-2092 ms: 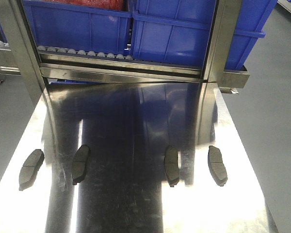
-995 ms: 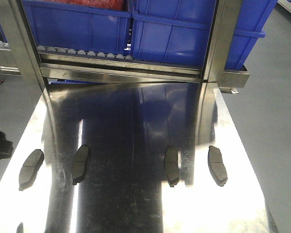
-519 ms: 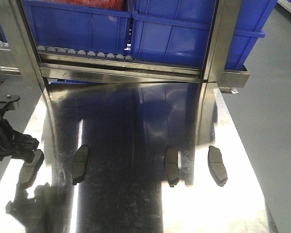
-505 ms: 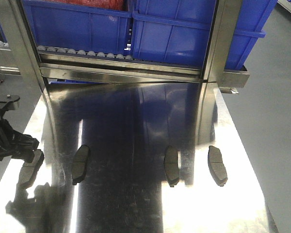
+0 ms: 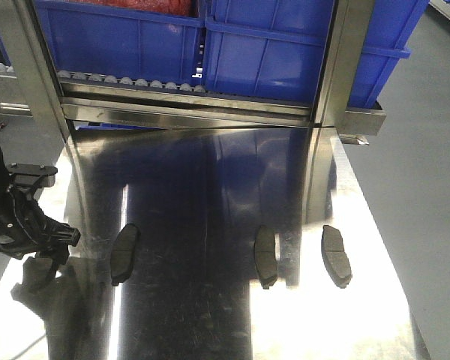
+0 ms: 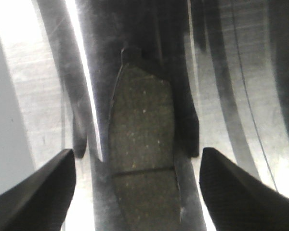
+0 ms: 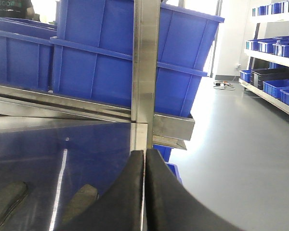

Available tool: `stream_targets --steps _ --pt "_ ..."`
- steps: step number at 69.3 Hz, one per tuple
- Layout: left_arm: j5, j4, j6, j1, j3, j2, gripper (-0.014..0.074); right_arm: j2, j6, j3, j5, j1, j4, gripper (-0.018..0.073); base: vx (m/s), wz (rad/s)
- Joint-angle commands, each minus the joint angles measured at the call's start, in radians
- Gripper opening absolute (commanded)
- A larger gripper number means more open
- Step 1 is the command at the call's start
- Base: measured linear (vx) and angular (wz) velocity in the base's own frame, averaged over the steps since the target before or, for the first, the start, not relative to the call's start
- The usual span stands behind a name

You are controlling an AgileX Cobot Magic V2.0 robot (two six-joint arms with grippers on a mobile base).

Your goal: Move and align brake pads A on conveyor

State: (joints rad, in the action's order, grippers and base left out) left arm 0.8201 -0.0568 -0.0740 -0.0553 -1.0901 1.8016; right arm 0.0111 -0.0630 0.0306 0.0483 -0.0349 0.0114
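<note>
Three brake pads A lie on the shiny steel tabletop [image 5: 210, 315] in the front view: one left of centre [image 5: 124, 253] and two on the right [image 5: 265, 256] [image 5: 336, 255]. My left gripper [image 5: 43, 251] hangs over the leftmost pad and hides it there. In the left wrist view that dark pad [image 6: 142, 139], with its thin groove, lies lengthwise between the open left gripper [image 6: 137, 154], whose fingers [image 6: 38, 192] stand apart from its edges. The right gripper [image 7: 144, 154] is shut on nothing, high over the table, with two pads [image 7: 82, 199] [image 7: 7, 197] to its left. The conveyor is out of view.
Blue bins [image 5: 135, 41] sit on a roller rack [image 5: 127, 81] behind a steel rail [image 5: 195, 112] at the table's far end. Steel posts [image 5: 337, 60] rise there. Grey floor [image 5: 427, 195] lies beyond the table's right edge.
My left arm has come in from the left edge and settled over the leftmost pad, now covering it in the front view. The other three pads have not moved.
</note>
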Motion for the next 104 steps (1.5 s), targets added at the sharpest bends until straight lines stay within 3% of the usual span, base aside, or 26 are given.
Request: stream_targets --steps 1,10,20,39,49,73,91,104 --pt "-0.019 -0.006 0.013 -0.009 -0.025 -0.024 0.0507 0.015 -0.001 0.002 -0.076 -0.003 0.0 -0.001 0.0 0.0" --pt "-0.019 -0.006 0.013 -0.009 -0.025 -0.005 0.0473 0.015 -0.001 0.002 -0.076 -0.003 0.0 -0.001 0.0 0.0" --pt "-0.037 -0.006 0.015 -0.009 -0.025 0.006 0.0365 0.015 -0.001 0.002 -0.076 -0.003 0.0 -0.001 0.0 0.0" --pt "-0.059 -0.007 0.029 -0.009 -0.023 -0.008 -0.0007 0.015 -0.001 0.002 -0.076 -0.003 0.0 -0.001 0.0 0.0" --pt "-0.126 -0.007 0.084 -0.011 0.009 -0.093 -0.0008 0.015 -0.001 0.002 -0.076 -0.003 0.0 -0.001 0.0 0.0" --pt "-0.306 -0.009 0.103 -0.018 0.199 -0.473 -0.0007 0.015 -0.001 0.002 -0.076 -0.003 0.0 -0.001 0.0 0.0" --pt "-0.506 -0.009 0.106 -0.018 0.437 -0.868 -0.0007 0.015 -0.001 0.002 -0.076 -0.003 0.0 -0.001 0.0 0.0" --pt "-0.531 -0.01 0.121 -0.018 0.567 -1.164 -0.0007 0.015 -0.001 0.002 -0.076 -0.003 0.0 -0.001 0.0 0.0"
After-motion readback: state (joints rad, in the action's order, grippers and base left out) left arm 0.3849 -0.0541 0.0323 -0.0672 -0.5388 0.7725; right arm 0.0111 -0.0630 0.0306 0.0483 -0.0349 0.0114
